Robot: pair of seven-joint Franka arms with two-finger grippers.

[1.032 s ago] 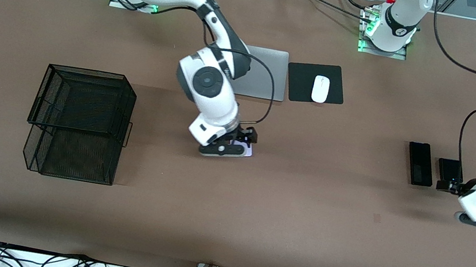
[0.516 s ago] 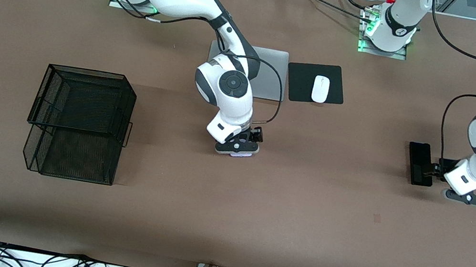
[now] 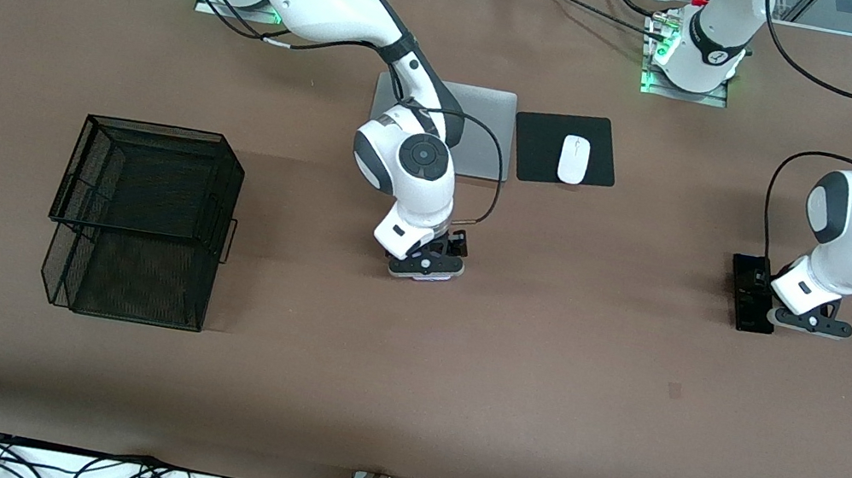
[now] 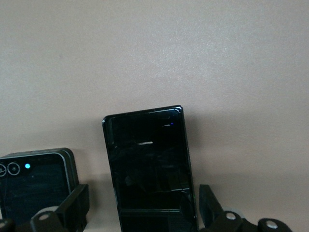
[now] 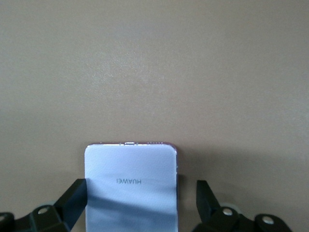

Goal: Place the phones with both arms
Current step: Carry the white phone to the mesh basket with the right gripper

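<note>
The small white-lavender phone [image 5: 130,188] lies flat on the brown table near its middle. My right gripper [image 5: 140,205] is open and low, with a finger on either side of it. In the front view only a lavender sliver of the phone [image 3: 430,278] shows under the right gripper [image 3: 429,264]. The long black phone [image 4: 147,164] lies toward the left arm's end of the table. My left gripper [image 4: 142,208] is open and straddles it. The small squarish black phone [image 4: 34,181] lies beside it. In the front view the left gripper [image 3: 762,297] is over the long black phone [image 3: 752,319], and the wrist hides the small black one.
A black wire basket [image 3: 144,218] stands toward the right arm's end of the table. A silver laptop [image 3: 489,133] and a white mouse [image 3: 573,160] on a black pad [image 3: 541,147] lie near the robots' bases.
My left arm has swung in from the table's end, and its gripper has come over the long black phone. My right gripper has shifted slightly and settled around the white-lavender phone.
</note>
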